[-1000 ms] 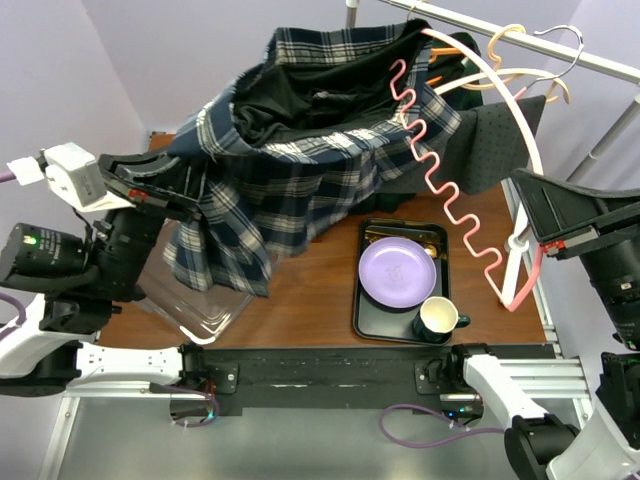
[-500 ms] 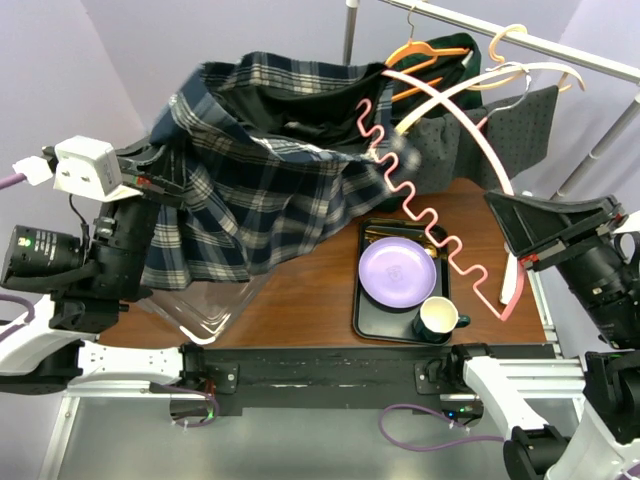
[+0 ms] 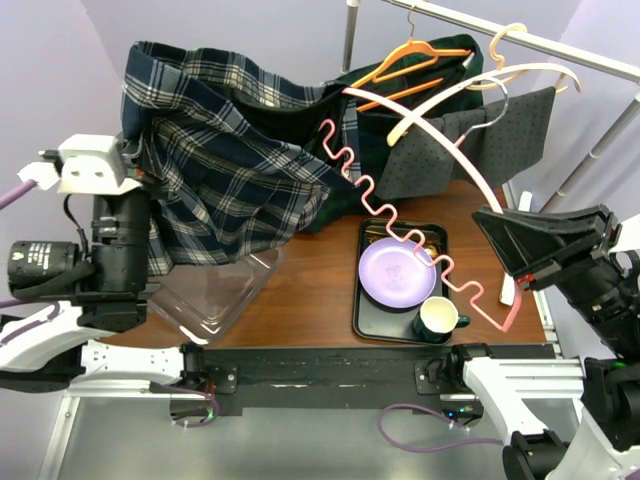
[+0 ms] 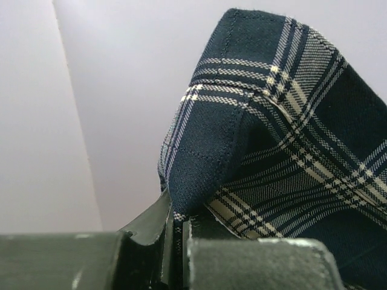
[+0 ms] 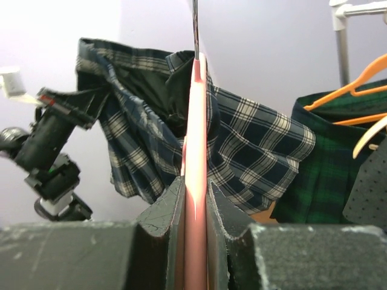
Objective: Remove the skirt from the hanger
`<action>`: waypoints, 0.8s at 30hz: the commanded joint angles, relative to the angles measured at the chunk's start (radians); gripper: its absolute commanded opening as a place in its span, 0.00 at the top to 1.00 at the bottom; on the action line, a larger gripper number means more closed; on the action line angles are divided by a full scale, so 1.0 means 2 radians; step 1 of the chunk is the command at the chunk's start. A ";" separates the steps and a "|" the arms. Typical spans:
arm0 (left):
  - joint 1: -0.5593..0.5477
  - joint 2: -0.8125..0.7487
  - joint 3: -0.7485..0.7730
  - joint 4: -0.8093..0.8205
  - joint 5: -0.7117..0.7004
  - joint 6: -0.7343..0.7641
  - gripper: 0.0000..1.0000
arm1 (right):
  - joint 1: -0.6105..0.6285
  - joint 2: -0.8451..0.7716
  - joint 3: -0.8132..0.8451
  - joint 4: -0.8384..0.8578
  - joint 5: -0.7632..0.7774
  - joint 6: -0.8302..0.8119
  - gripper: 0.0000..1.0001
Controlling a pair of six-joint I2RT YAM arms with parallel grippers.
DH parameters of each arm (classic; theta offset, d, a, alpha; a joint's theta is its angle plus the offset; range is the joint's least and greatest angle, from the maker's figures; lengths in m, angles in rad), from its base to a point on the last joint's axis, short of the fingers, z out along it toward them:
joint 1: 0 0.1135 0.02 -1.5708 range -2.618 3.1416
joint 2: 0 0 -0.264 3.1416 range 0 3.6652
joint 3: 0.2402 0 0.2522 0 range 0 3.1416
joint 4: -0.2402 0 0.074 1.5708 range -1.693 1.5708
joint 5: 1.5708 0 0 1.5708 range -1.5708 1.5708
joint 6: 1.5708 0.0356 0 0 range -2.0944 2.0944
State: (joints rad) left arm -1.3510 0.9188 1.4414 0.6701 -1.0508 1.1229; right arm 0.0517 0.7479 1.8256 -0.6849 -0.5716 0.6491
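The navy plaid skirt (image 3: pixel 215 170) hangs bunched at the left, above the table. My left gripper (image 3: pixel 140 172) is shut on its edge; the left wrist view shows the fabric (image 4: pixel 272 139) pinched between the jaws (image 4: pixel 178 226). The pink hanger (image 3: pixel 420 235), with a wavy lower bar and a pale arc, slants from the skirt's right edge down to the right. My right gripper (image 3: pixel 510 295) is shut on its near end. In the right wrist view the hanger (image 5: pixel 195 151) stands edge-on between the jaws (image 5: pixel 195 199), with the skirt (image 5: pixel 242 139) behind it.
A clear plastic bin (image 3: pixel 210 295) lies under the skirt. A black tray (image 3: pixel 362 310) holds a purple plate (image 3: pixel 397 272) and a mug (image 3: pixel 435 318). A rack at the back carries an orange hanger (image 3: pixel 410 60), pale hangers, a dark green garment and a grey dotted garment (image 3: pixel 500 130).
My left gripper has pulled the skirt left, away from the hanger. The hanger has swung left and lower, and most of its length now shows bare.
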 commanded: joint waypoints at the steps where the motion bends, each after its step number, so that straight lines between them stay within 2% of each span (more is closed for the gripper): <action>1: 0.003 0.018 -0.005 0.094 0.005 0.067 1.00 | 0.001 0.000 0.001 0.052 -0.017 -0.010 1.00; 3: 0.004 0.027 -0.016 0.102 0.011 0.069 1.00 | 0.002 -0.001 0.000 0.084 0.005 0.026 1.00; 4: 0.004 0.035 -0.030 0.107 0.011 0.071 1.00 | 0.002 -0.001 -0.001 0.101 0.012 0.072 1.00; 6: 0.004 0.041 -0.047 0.146 0.008 0.085 1.00 | 0.003 0.011 0.014 0.140 0.030 0.113 1.00; 8: 0.004 0.048 -0.067 0.167 0.006 0.091 1.00 | 0.003 0.030 0.077 0.100 0.059 0.141 1.00; 10: 0.007 0.050 -0.082 0.174 0.002 0.101 1.00 | 0.005 0.068 0.137 0.055 0.098 0.127 1.00; 11: 0.012 0.051 -0.088 0.190 0.000 0.107 1.00 | 0.006 0.079 0.196 0.012 0.110 0.115 1.00; 14: 0.033 0.051 -0.109 0.218 -0.011 0.138 1.00 | 0.026 0.108 0.243 -0.021 0.163 0.091 1.00; 18: 0.078 0.046 -0.126 0.198 -0.006 0.109 1.00 | 0.075 0.095 0.162 0.081 0.146 0.152 1.00; 21: 0.119 0.048 -0.113 0.095 0.005 0.035 1.00 | 0.076 0.103 0.130 0.134 0.084 0.175 1.00; 24: 0.151 0.047 -0.109 0.081 0.009 -0.004 1.00 | 0.075 0.101 0.090 0.149 0.038 0.173 1.00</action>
State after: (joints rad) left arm -1.1301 1.0405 1.1835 0.8791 -1.0531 1.2434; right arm 0.2016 0.9291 2.0708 -0.6228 -0.4168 0.9466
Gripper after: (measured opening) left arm 0.050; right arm 0.157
